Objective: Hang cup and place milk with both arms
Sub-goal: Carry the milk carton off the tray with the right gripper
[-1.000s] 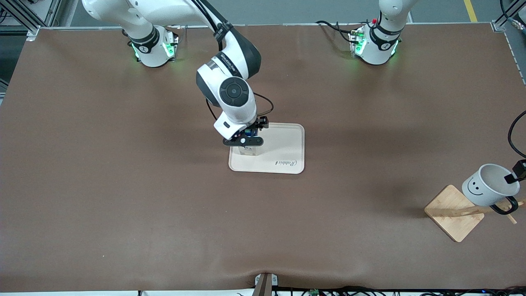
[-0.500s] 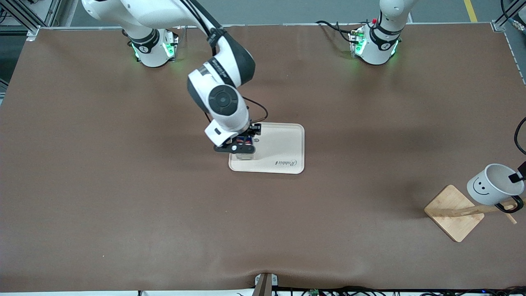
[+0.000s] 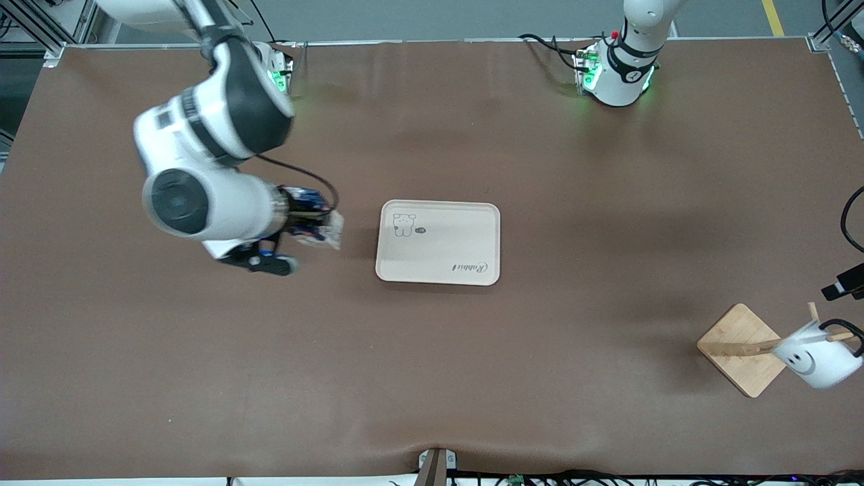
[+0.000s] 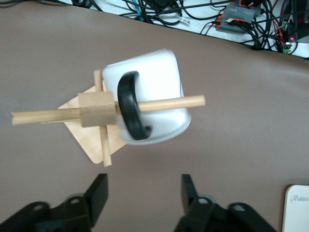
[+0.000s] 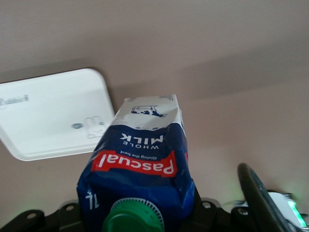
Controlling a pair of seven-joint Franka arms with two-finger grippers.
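Clamping milk (image 5: 139,164) — right gripper (image 3: 307,223) beside tray (image 3: 439,270); left gripper (image 4: 142,193) spread — cup (image 4: 154,92) on rack (image 4: 96,111).

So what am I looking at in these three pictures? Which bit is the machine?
Two white robot arms stand at a brown table. One picture looks down from a high camera; the other two come from cameras on the wrists. The right gripper is shut on a milk carton, lifted above the table beside an empty cream tray. The left gripper is open above a white mug, which hangs by its black handle on a wooden rack.
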